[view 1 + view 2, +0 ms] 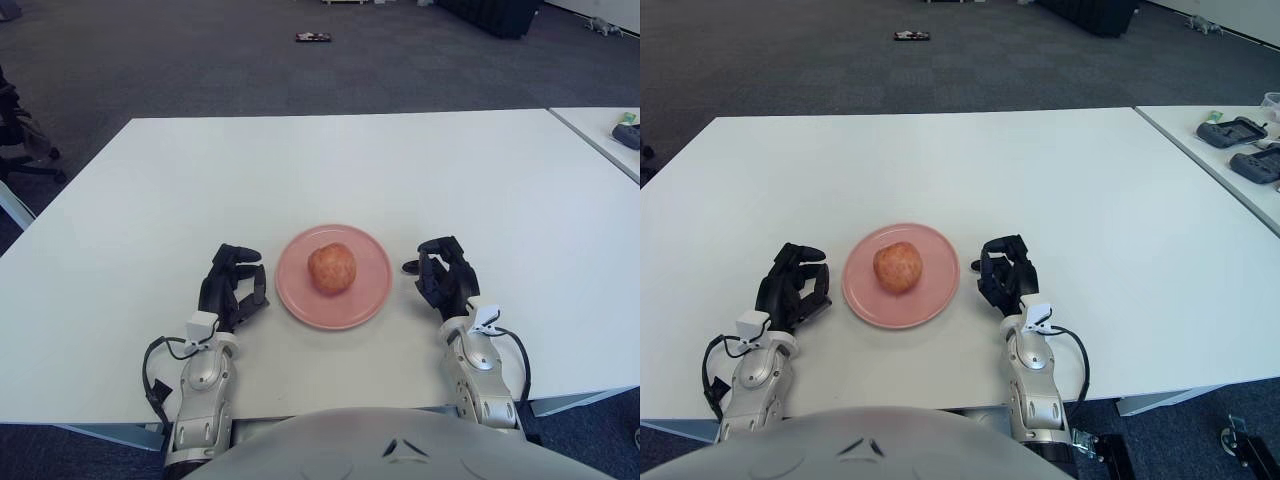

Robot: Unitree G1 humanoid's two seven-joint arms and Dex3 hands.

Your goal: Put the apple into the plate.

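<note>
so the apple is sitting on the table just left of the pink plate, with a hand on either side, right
Not quite. The apple is on the pink plate itself, not on the table left of it; the left eye view shows this. The rest holds: the left hand is to the plate's left and the right hand to its right, both holding nothing.
</note>
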